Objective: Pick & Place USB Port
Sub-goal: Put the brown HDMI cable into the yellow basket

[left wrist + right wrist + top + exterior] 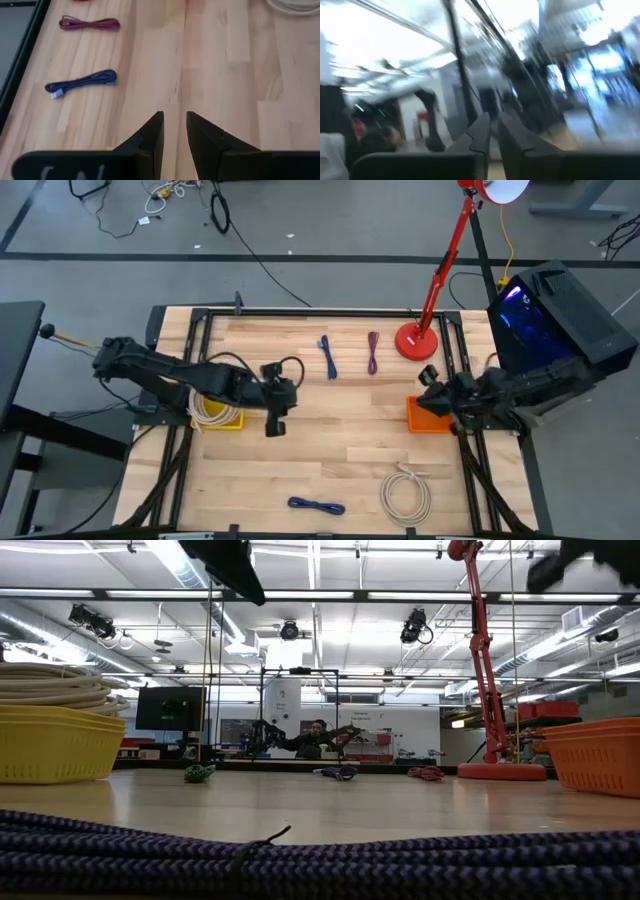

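Note:
Several bundled USB cables lie flat on the wooden table: a blue one [328, 357] and a maroon one [372, 352] near the far edge, and a dark blue one [316, 505] beside a white coil [405, 492] near the near edge. My left gripper [275, 422] hovers over bare wood at mid-table, its fingers a little open and empty. The left wrist view shows it [174, 125] with the blue cable [82, 82] and the maroon cable [90, 23] ahead. My right gripper [430, 378] is raised over the orange basket [425, 418], its fingers [494, 125] together and empty.
A yellow basket [215, 412] holding a white coiled cable sits under the left arm. A red desk lamp stands with its base [418, 340] at the far right. A black frame rail [320, 311] rims the table. Bare wood lies at the table's middle.

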`<action>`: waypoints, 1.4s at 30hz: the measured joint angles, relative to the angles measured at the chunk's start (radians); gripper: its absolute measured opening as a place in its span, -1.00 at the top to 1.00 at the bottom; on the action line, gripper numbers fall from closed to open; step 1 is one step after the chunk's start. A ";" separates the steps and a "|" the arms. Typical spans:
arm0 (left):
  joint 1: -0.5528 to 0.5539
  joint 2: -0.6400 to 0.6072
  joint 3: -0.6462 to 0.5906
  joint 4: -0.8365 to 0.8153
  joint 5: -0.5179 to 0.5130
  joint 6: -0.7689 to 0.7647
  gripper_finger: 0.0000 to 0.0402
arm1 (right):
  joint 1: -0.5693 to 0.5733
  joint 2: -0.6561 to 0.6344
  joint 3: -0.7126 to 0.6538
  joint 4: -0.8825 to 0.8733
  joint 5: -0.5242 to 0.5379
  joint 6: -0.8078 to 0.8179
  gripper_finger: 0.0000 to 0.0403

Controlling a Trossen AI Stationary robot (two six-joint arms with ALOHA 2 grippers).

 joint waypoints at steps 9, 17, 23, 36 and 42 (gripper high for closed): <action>-0.016 0.022 0.000 0.127 -0.007 0.020 0.57 | 0.194 0.420 0.383 -0.279 0.111 -0.133 0.67; -0.051 0.022 0.000 0.133 -0.021 0.021 0.57 | 0.410 0.737 0.631 -0.551 0.354 -0.001 0.67; -0.072 0.022 0.000 0.138 -0.039 0.015 0.57 | 0.584 0.910 0.857 -0.908 0.556 0.293 0.67; -0.149 0.022 0.000 0.212 -0.078 -0.056 0.57 | 0.747 1.191 1.180 -1.637 0.471 0.966 0.77; -0.180 0.022 0.000 0.213 -0.117 -0.100 0.57 | 0.776 1.249 1.185 -1.818 0.357 1.139 0.78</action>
